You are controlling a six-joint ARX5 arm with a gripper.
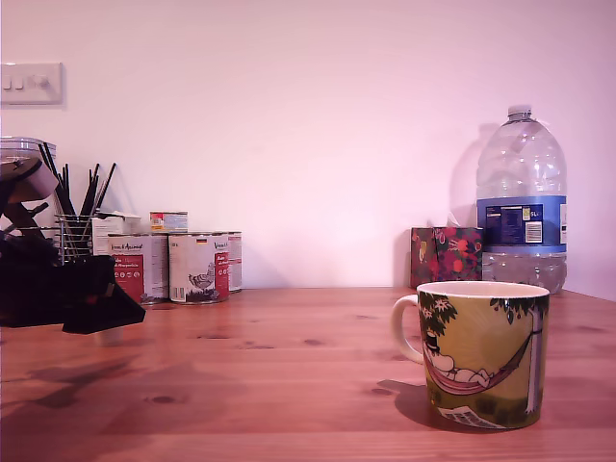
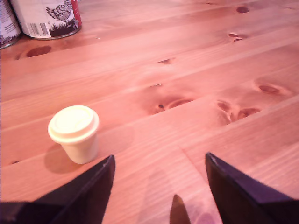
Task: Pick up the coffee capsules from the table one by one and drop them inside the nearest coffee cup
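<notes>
Here, a black robot gripper (image 2: pixel 159 186) hangs low over a reddish-brown pine tabletop (image 2: pixel 196 70) with dark knots. Its two dark, wedge-shaped fingers (image 2: pixel 233 191) are spread wide with only bare wood between them, so it grips nothing.

One small cream-white coffee capsule (image 2: pixel 74 133), a squat pod with a wider flat rim, sits on the wood just beside one finger and outside the gap. It rests narrow end down, rim up, which leaves its sides free for a pinch; I judge the gripper must shift sideways to straddle it.

Beyond the capsule stand red-and-white labelled tins (image 2: pixel 46 18), well apart from it.

In the exterior view, the gripper (image 1: pixel 87 303) shows as a dark mass at that view's left, in front of the tins (image 1: pixel 197 267). The capsule is partly visible there. A large olive-green ceramic mug (image 1: pixel 481 354), painted with a figure in a red hammock, stands well apart from the gripper, toward that view's right, mouth up to receive pods. Whether it holds any I cannot tell.
</notes>
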